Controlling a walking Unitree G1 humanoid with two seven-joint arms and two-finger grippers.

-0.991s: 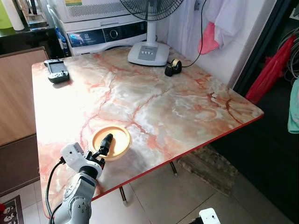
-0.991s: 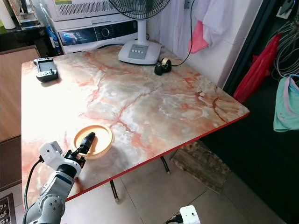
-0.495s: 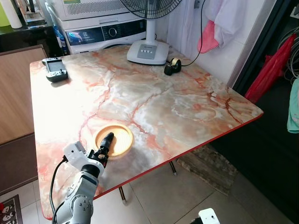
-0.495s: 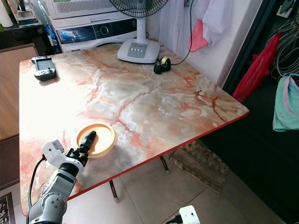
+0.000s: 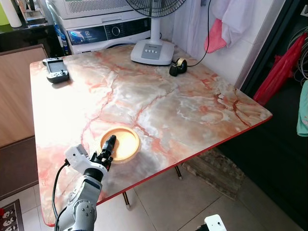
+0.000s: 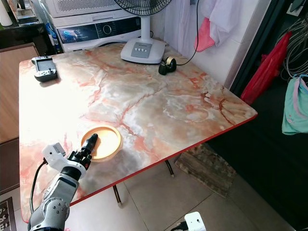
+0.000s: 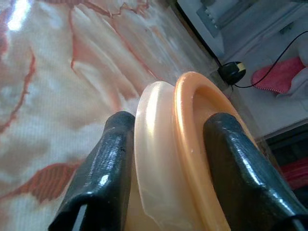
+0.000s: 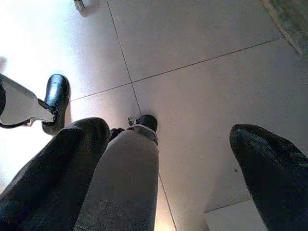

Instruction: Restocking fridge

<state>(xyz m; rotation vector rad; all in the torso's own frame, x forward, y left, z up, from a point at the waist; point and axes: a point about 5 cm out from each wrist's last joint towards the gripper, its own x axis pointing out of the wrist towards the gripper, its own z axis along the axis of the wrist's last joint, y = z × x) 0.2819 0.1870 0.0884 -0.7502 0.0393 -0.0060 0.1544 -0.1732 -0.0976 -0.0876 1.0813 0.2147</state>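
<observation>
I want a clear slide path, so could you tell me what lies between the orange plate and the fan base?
Nothing: the head views show bare marble table between the orange plate and fan base.

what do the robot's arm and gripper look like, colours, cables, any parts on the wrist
The left arm is silver-grey metal with rounded joints. A white boxy module sits at the wrist, with a black cable looping down from it. The left gripper has two long, glossy black fingers.

Bright, even light falls on the marble worktop (image 5: pixel 159 101), with a pale glare patch on its left half. Both eye views are sharp (the doorway at the right stays dark). The left wrist view is soft-focused up close; glare whitens the floor (image 8: pixel 202 62) in the right wrist view.
</observation>
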